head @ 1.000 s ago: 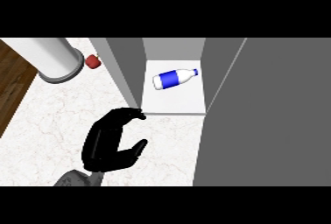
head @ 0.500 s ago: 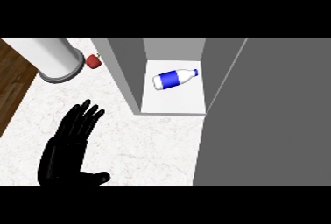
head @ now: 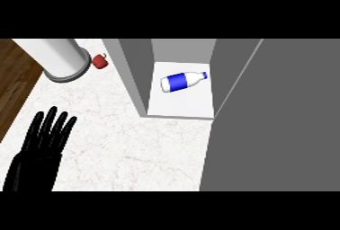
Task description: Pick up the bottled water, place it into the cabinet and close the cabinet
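A kitchen is showing here: a white marble bench is carrying an open grey cabinet, with wood flooring lying alongside.

A white cylinder stands on the marble counter — a small red object just beside it.

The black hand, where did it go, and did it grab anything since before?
The left hand moved away from the cabinet toward the left edge of the counter. Its fingers, curled a second ago, are now straight, and it holds nothing. The bottle stayed lying on its side inside the cabinet, and the door stayed open. The right hand does not show.
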Robot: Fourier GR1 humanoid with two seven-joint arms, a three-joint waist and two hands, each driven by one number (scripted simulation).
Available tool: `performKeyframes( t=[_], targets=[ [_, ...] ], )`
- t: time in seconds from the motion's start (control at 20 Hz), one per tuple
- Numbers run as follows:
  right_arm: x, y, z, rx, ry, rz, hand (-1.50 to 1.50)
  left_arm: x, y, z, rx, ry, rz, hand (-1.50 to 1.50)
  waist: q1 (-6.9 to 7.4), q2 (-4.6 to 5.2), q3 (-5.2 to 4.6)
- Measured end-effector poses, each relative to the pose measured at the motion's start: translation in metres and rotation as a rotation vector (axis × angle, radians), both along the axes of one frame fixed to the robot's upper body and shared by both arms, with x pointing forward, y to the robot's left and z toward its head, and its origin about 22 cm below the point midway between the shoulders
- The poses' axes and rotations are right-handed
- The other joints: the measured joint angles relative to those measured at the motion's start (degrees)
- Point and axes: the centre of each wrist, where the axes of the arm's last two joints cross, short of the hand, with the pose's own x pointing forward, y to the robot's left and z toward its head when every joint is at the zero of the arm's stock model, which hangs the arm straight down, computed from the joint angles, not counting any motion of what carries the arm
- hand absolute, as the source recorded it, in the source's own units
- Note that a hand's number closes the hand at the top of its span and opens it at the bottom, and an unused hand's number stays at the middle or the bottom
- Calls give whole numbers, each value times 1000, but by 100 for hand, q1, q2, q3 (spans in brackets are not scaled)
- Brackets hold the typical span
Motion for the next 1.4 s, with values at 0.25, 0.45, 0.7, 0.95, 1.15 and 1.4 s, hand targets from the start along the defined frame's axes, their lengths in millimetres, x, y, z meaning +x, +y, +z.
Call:
performKeyframes(
  t=[0.25,0.45,0.7,0.95,1.15,1.4],
  targets=[
    [2,7,0,14,12,-46,150,-8,19,7,2,-6,-9,-150,120,44,-7],
    [3,10,0,24,20,-58,150,-13,31,11,1,-14,-24,-150,253,86,-6],
    [9,11,1,13,4,-36,150,-17,44,17,8,-24,-58,-150,458,152,-10],
    [16,12,4,-12,-23,1,150,-15,54,23,18,-40,-81,-150,606,221,-21],
    [21,12,6,-35,-48,36,150,-14,60,27,24,-49,-99,-150,764,265,-30],
    [29,10,10,-79,-94,93,-150,-13,63,30,30,-52,-125,-150,963,281,-52]
  ],
)
